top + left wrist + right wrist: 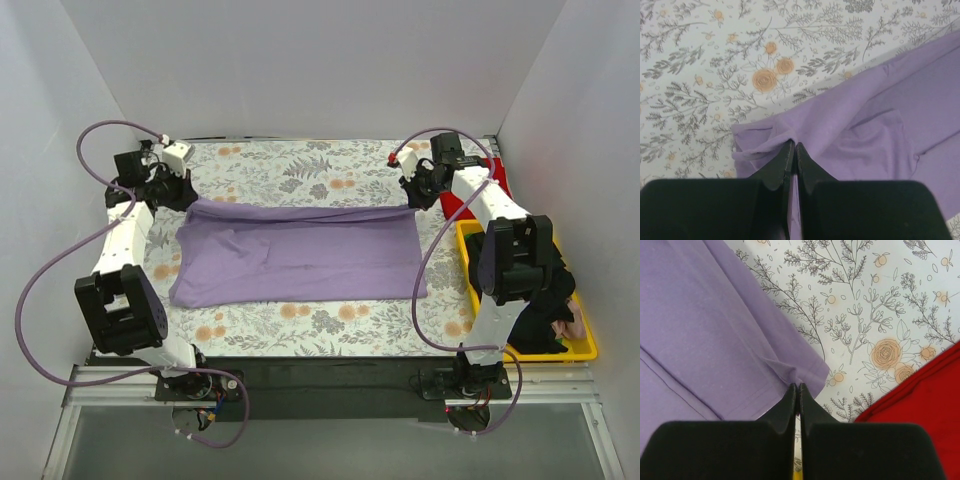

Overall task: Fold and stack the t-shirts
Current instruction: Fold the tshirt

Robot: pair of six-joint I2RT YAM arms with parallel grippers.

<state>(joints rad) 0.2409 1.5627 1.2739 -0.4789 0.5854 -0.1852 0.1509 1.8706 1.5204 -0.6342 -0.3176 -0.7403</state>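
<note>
The lavender-purple t-shirt lies spread across the floral-print cloth, its far edge held taut between my two grippers. My left gripper is shut on the shirt's far left corner, which puckers at the fingertips. My right gripper is shut on the far right corner by the hem. The bright red t-shirt lies folded at the right edge behind the right arm; it also shows in the right wrist view.
The grey-and-orange floral cloth covers the table. A yellow plastic tray with dark cloth in it sits at the right, beside the right arm. White walls close in on three sides.
</note>
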